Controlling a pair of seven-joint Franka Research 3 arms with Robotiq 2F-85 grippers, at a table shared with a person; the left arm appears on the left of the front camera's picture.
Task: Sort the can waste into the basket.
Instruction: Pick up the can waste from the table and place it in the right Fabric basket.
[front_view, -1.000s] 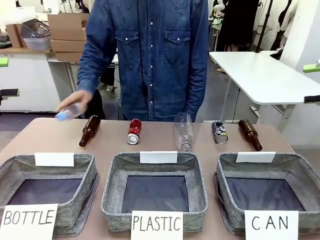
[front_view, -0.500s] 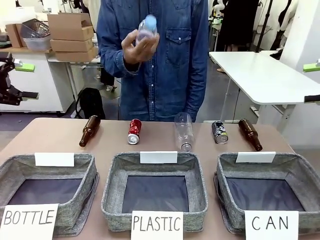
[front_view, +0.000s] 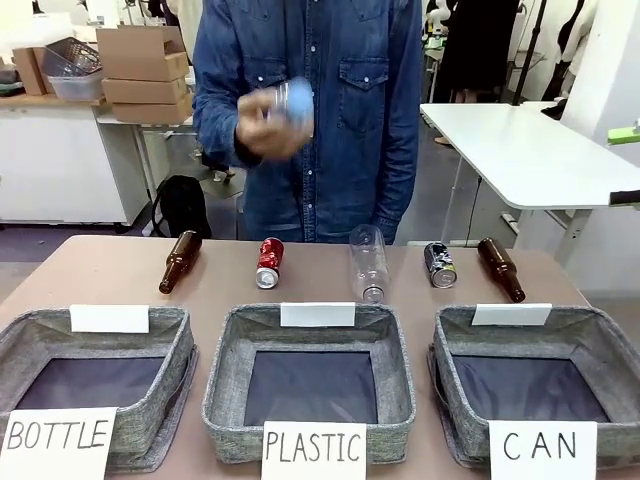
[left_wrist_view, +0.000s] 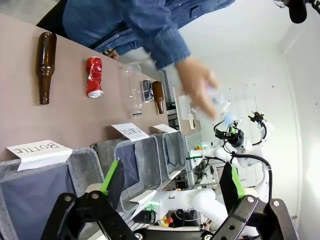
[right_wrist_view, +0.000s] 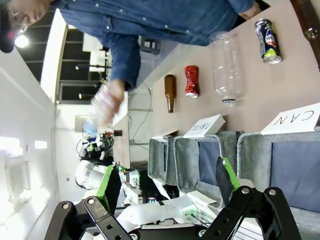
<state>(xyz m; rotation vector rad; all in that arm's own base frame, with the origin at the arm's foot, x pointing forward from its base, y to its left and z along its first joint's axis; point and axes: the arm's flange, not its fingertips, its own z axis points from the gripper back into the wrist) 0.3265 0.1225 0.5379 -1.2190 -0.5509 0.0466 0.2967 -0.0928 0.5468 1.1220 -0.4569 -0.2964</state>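
Progress: I'm seeing nothing sorted yet, with the CAN basket (front_view: 455, 330) sitting empty at 4 o'clock.
Cans: red can (front_view: 268, 262) and dark can (front_view: 438, 264) are lying on the tabletop (front_view: 100, 265), at 11 and 1 o'clock.
Tools: left tool (left_wrist_view: 172, 179) and right tool (right_wrist_view: 166, 180) are hanging released, gripping nothing.

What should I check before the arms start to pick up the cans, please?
1. Left gripper, fingers open: ok.
2. Right gripper, fingers open: ok.
3. Red can lies free on the table: ok.
4. Dark can lies apart from the brown bottle beside it: ok.
5. CAN basket has nothing inside: ok.
6. Person's hand out of the way: cannot tell; raised at chest height, blurred, holding a plastic bottle.
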